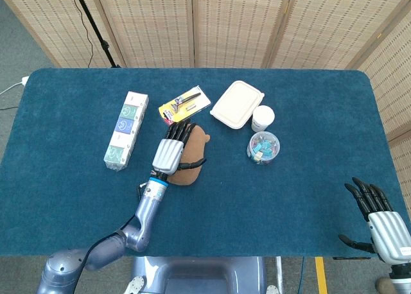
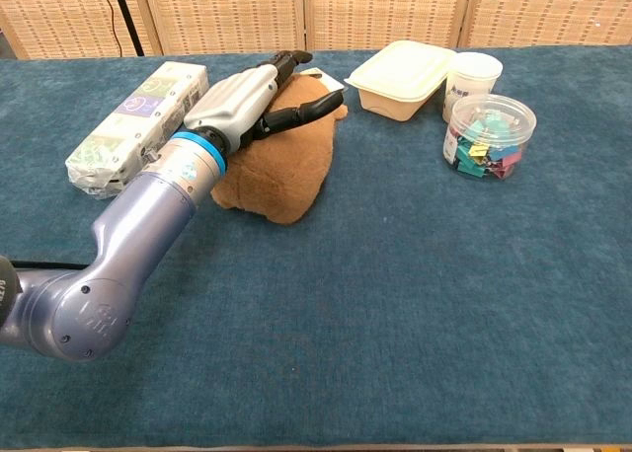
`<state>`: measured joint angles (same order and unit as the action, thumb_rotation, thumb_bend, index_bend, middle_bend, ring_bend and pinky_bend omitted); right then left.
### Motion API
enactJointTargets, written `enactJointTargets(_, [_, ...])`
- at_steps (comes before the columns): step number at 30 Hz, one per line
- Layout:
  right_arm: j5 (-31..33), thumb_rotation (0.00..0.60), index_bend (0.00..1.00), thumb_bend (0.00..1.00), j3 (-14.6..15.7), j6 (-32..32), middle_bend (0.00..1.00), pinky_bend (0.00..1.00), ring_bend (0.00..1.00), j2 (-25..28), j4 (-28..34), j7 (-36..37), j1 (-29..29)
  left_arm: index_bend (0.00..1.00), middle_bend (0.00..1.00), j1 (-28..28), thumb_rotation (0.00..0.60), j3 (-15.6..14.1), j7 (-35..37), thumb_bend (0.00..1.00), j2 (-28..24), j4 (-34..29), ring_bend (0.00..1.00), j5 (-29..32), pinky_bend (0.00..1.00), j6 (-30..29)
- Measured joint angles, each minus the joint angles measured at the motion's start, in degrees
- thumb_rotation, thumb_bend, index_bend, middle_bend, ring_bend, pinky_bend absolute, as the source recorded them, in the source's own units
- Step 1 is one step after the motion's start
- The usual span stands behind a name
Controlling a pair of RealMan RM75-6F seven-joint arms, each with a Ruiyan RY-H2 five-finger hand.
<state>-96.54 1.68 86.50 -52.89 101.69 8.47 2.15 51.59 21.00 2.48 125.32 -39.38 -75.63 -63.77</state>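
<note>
Overhead, the left robot hand (image 1: 173, 154) lies flat on top of the brown plush toy (image 1: 191, 160), fingers stretched out and close together across its back, thumb out to the side; it rests on the toy without closing around it. That toy sits left of the middle of the blue worktop (image 1: 308, 178), toward the far edge. Just beside it, toward the left edge, lies a long tissue pack (image 1: 126, 129); a razor card (image 1: 184, 104) lies just behind it. Toward the far right are a cream lunch box (image 1: 237, 104), a white cup (image 1: 262, 118) and a tub of clips (image 1: 263, 147), close together. Well apart, off the near right corner, the right robot hand (image 1: 379, 220) hangs with fingers spread, holding nothing.

From the chest camera, the left robot hand (image 2: 259, 93) again rests on the plush toy (image 2: 286, 171), fingers straight. Beside it lies the tissue pack (image 2: 128, 116); the lunch box (image 2: 400, 75), cup (image 2: 471, 77) and clip tub (image 2: 489, 134) stand toward the far right.
</note>
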Motion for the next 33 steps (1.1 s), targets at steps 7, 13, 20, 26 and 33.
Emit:
enactJointTargets(7, [0.0,0.600,0.00,0.00,0.2,-0.2,0.00,0.00,0.00,0.2,0.2,0.5,0.1,0.00,0.00,1.1,0.000,-0.4,3.0,0.00,2.7,5.2,0.00,-0.1,0.00,0.5])
enactJointTargets(13, [0.2,0.600,0.00,0.00,0.3,-0.4,0.00,0.00,0.00,0.5,0.4,0.4,0.1,0.00,0.00,1.9,0.000,-0.4,5.2,0.00,3.9,7.2,0.00,0.0,0.00,0.5])
enactJointTargets(20, [0.0,0.600,0.00,0.00,0.5,-0.4,0.00,0.00,0.00,0.8,0.6,0.8,0.2,0.00,0.00,1.8,0.000,-0.7,5.6,0.00,2.8,5.6,0.00,-0.8,0.00,-1.5])
enactJointTargets(26, [-0.2,0.600,0.00,0.00,0.7,-0.2,0.00,0.00,0.00,0.9,0.9,0.6,0.0,0.00,0.00,0.5,0.000,-0.8,4.6,0.00,-1.0,-1.3,0.00,-1.6,0.00,-4.7])
enactJointTargets(33, [-1.0,0.600,0.00,0.00,1.1,-0.4,0.00,0.00,0.00,0.8,1.4,-0.1,0.0,0.00,0.00,-2.7,0.000,-1.8,-3.7,0.00,-11.6,-17.9,0.00,-2.1,0.00,-6.1])
